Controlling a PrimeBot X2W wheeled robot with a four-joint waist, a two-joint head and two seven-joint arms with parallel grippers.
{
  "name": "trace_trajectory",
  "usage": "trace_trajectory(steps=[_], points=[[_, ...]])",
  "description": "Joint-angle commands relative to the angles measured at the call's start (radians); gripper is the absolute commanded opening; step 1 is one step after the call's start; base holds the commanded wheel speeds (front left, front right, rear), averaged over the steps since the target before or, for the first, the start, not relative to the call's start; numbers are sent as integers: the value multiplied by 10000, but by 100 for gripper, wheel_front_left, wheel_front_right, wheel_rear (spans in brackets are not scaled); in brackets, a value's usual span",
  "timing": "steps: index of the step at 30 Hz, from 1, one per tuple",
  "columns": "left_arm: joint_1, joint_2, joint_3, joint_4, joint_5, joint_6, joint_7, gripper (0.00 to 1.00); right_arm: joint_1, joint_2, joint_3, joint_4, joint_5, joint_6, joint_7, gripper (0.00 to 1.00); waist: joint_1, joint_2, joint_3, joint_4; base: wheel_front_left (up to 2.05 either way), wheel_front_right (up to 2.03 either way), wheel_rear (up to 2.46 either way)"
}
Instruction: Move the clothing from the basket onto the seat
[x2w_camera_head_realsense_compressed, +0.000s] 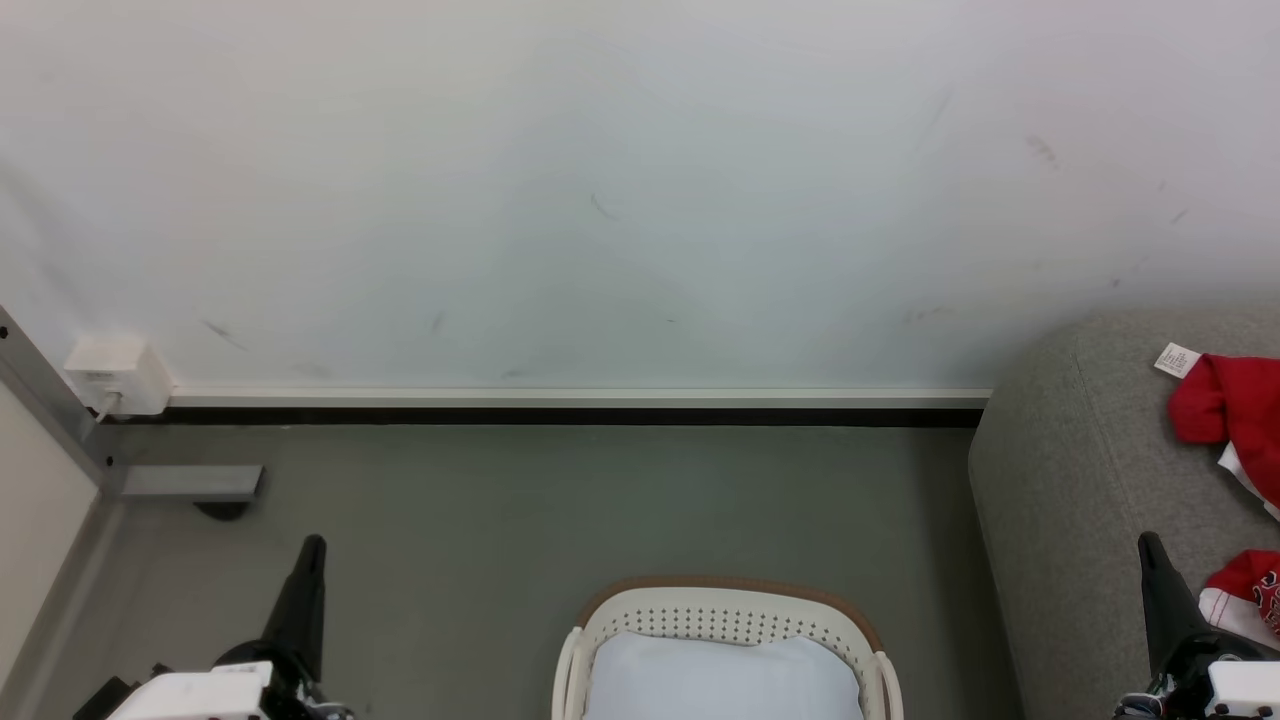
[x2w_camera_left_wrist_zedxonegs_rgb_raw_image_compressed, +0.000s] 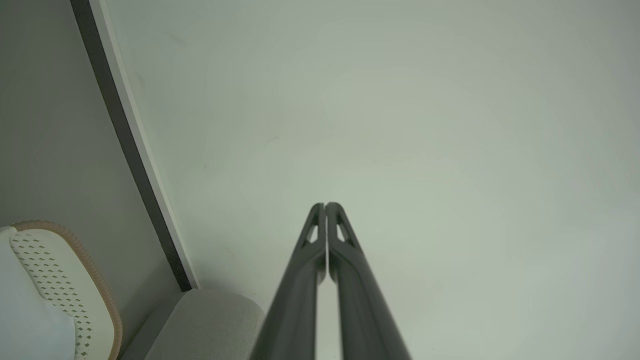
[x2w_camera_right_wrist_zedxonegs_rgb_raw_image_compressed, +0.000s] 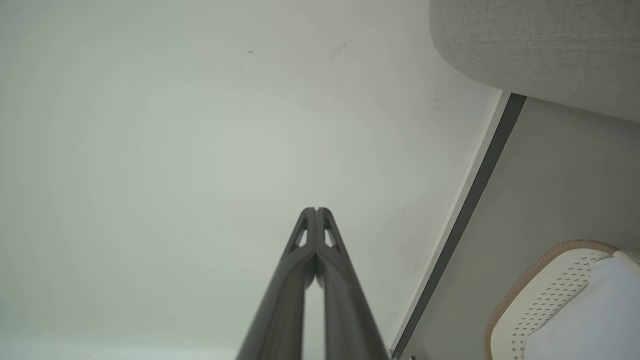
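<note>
The clothing (x2w_camera_head_realsense_compressed: 1232, 415) (two red pieces, one far, one near) lies on the seat (x2w_camera_head_realsense_compressed: 1080, 480) at the right of the scene. The basket (x2w_camera_head_realsense_compressed: 735, 622), near centre, holds a white pad (x2w_camera_head_realsense_compressed: 720, 680); no red fabric is visible in it. The right pincer (x2w_camera_head_realsense_compressed: 1150, 548) stands just beside the near piece, so the right arm is nearer. The left pincer (x2w_camera_head_realsense_compressed: 313, 548) is well apart. Both pincers are fully closed and hold nothing. Judgement: the transfer appears complete.

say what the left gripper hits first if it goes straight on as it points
Probably the white wall: the left gripper, jaws shut, aims at it with nothing seen between.
</note>
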Motion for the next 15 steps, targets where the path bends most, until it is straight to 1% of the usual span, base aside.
trace_trajectory(steps=[1,15], points=[[-87,24,16,-32,-129,-40,44,0,-125,11,-36,-45,-42,-21,63,0,-1,0,0,0,0,0,0],[-86,24,15,-33,-129,-40,43,0,-127,22,-53,-44,-57,-21,56,0,-1,0,0,0,0,0,0]])
